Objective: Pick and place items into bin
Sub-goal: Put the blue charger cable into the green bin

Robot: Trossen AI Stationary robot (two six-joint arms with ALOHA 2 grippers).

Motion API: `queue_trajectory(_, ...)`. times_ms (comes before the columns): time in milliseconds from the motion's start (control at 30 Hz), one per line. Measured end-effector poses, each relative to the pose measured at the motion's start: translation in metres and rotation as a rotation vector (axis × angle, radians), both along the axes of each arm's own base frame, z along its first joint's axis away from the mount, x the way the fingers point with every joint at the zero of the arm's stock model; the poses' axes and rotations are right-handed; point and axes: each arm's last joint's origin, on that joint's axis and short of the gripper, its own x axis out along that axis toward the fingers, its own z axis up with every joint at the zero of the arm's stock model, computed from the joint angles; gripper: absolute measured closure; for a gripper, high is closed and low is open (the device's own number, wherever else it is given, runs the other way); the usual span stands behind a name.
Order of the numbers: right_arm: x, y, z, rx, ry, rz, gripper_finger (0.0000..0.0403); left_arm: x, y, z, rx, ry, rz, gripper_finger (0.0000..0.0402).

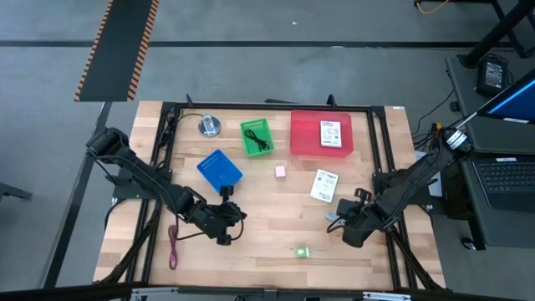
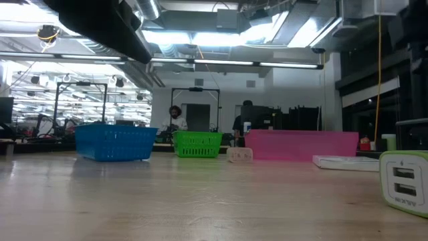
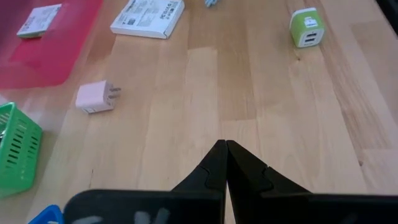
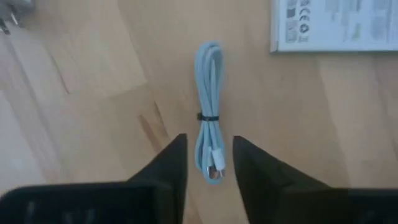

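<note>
Light blue cable (image 4: 209, 112) lying on the wooden desk (image 1: 276, 238), bundled into a long narrow coil and tied around the middle by a thin dark band. Long axis running straight away from the right gripper (image 4: 210, 163), with the silver plug end nearest, sitting between the two dark fingers. Right gripper partly open above that near end, fingers on either side of the coil, not closed on it. In the high view, right gripper (image 1: 340, 219) low over the desk near the right edge, the cable only a small blue-silver spot (image 1: 332, 218) beside it.

White green-printed packet (image 4: 336, 25) just beyond the far end of the cable, off to one side, not touching it; same packet (image 1: 324, 186) seen from above between the right gripper and the red bin (image 1: 321, 134). Second white packet (image 1: 333, 133) lying inside the red bin. Pink plug cube (image 1: 281, 170) near the middle of the desk, well apart from the cable. Green-and-white charger block (image 1: 303, 251) alone toward the near edge. Dark red cord (image 1: 173, 247) at the left near edge.

Green basket (image 1: 257, 137) holding a black cable (image 1: 258, 139), blue basket (image 1: 220, 169) beside it, round silver object (image 1: 209, 126) at the far left corner.

Left gripper (image 3: 225, 163) shut tight, fingertips together, holding nothing, hovering over bare wood next to the blue basket.
</note>
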Motion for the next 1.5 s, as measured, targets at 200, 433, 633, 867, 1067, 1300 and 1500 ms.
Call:
queue_trajectory(200,-0.002,0.0,-0.015,0.021,-0.023,0.01,0.0235,0.001,-0.001,-0.002,-0.001,0.01,-0.005,0.04)
queue_trajectory(433,-0.007,-0.003,-0.034,-0.001,0.03,-0.012,0.0214,0.001,-0.001,-0.002,-0.008,0.008,-0.001,0.04)
queue_trajectory(633,-0.003,0.001,-0.05,-0.022,0.076,-0.006,0.0214,0.001,-0.001,-0.002,-0.007,0.007,0.001,0.04)
queue_trajectory(867,0.0,0.004,-0.068,-0.083,0.143,-0.013,0.0215,0.001,-0.001,-0.002,-0.006,0.007,0.001,0.04)
queue_trajectory(1067,0.002,0.005,-0.071,-0.079,0.147,-0.012,0.027,0.001,-0.001,-0.002,-0.006,0.007,0.001,0.04)
queue_trajectory(1300,0.0,0.004,-0.063,-0.053,0.116,-0.011,0.0383,0.001,-0.001,-0.002,-0.006,0.007,0.002,0.04)
queue_trajectory(1500,-0.002,0.001,-0.058,-0.049,0.103,0.008,0.039,0.001,-0.001,-0.002,-0.004,0.007,-0.001,0.04)
